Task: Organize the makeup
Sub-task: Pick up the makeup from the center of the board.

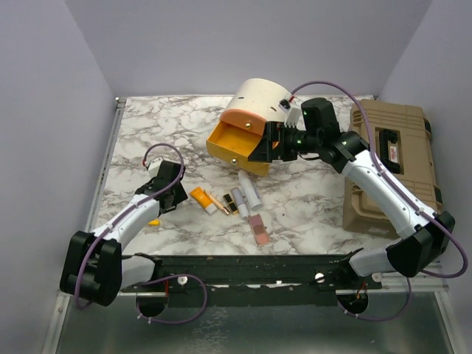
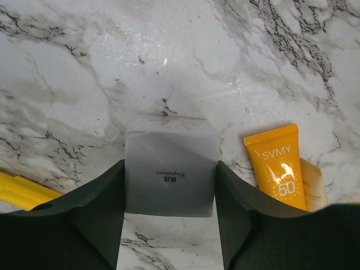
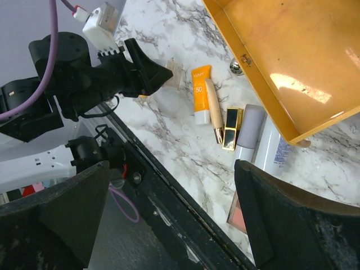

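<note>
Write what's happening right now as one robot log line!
left gripper: closed on both sides of white square compact, flat on table | right gripper: open, empty, by orange drawer | rest of makeup: loose on table

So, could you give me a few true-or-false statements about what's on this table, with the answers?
1. The orange drawer is packed with makeup. False: it is pulled open, and the part in view holds nothing.
2. The left jaws have a small square compact between them. True.
3. The right jaws are clamped on a lipstick. False: they stand wide open with nothing in them, close to the drawer.
4. An orange tube lies on the table next to the compact. True.
5. The tan toolbox has its lid up. False: the lid is down.
</note>
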`<action>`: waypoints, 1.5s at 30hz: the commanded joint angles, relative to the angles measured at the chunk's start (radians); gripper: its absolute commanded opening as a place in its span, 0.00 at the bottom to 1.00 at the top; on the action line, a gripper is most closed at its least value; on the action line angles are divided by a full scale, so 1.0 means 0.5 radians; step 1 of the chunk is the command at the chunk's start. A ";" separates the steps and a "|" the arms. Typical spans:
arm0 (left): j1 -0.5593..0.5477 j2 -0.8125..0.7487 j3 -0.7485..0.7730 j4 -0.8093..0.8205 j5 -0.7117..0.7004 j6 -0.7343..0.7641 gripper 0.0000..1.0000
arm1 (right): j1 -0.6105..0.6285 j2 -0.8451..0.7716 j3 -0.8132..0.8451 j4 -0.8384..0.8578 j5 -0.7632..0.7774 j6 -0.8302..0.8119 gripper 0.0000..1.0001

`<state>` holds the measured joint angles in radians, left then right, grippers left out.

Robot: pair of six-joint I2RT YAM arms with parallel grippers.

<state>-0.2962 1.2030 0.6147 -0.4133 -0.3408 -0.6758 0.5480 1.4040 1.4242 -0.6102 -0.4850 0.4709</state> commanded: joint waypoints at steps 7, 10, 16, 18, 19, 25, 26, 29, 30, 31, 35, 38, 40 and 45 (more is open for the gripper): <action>0.000 -0.224 0.239 0.034 0.274 0.096 0.36 | -0.004 -0.173 -0.126 0.117 -0.010 -0.036 0.98; 0.002 -0.304 0.351 0.035 0.403 0.113 0.34 | -0.004 -0.276 -0.240 0.282 -0.038 -0.079 0.98; -0.001 -0.324 0.593 0.047 0.755 0.114 0.34 | 0.014 -0.465 -0.490 0.606 -0.076 -0.233 0.95; -0.007 -0.315 0.674 0.052 0.858 0.138 0.34 | 0.028 -0.499 -0.551 0.682 -0.106 -0.293 0.94; -0.013 -0.310 0.711 0.051 0.898 0.155 0.34 | 0.034 -0.516 -0.580 0.717 -0.119 -0.325 0.93; -0.141 -0.204 0.909 0.048 1.086 0.178 0.34 | 0.093 -0.561 -0.691 0.829 -0.093 -0.482 0.92; -0.196 -0.186 0.941 0.050 1.081 0.199 0.34 | 0.102 -0.553 -0.683 0.820 -0.094 -0.516 0.92; -0.353 -0.145 1.033 0.048 1.004 0.275 0.34 | 0.120 -0.531 -0.664 0.788 -0.106 -0.563 0.92; -0.383 -0.133 1.054 0.048 0.989 0.271 0.34 | 0.127 -0.528 -0.668 0.787 -0.098 -0.582 0.92; -0.392 -0.122 1.072 0.048 0.987 0.257 0.34 | 0.138 -0.528 -0.676 0.790 -0.081 -0.602 0.92; -0.433 -0.028 1.165 -0.007 1.031 0.234 0.34 | 0.202 -0.560 -0.747 0.827 -0.037 -0.879 0.93; -0.490 0.039 1.241 -0.057 1.017 0.249 0.34 | 0.253 -0.636 -0.874 1.003 -0.030 -1.224 0.95; -0.529 0.069 1.287 -0.114 0.971 0.260 0.34 | 0.258 -0.691 -0.956 1.127 -0.036 -1.398 0.96; -0.602 0.114 1.371 -0.193 0.922 0.276 0.34 | 0.263 -0.654 -0.944 1.136 -0.005 -1.626 0.96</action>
<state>-0.5694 1.2560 1.2415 -0.4801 0.1478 -0.5518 0.6750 1.0786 0.9421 -0.1188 -0.5102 -0.1806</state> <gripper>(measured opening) 0.580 0.959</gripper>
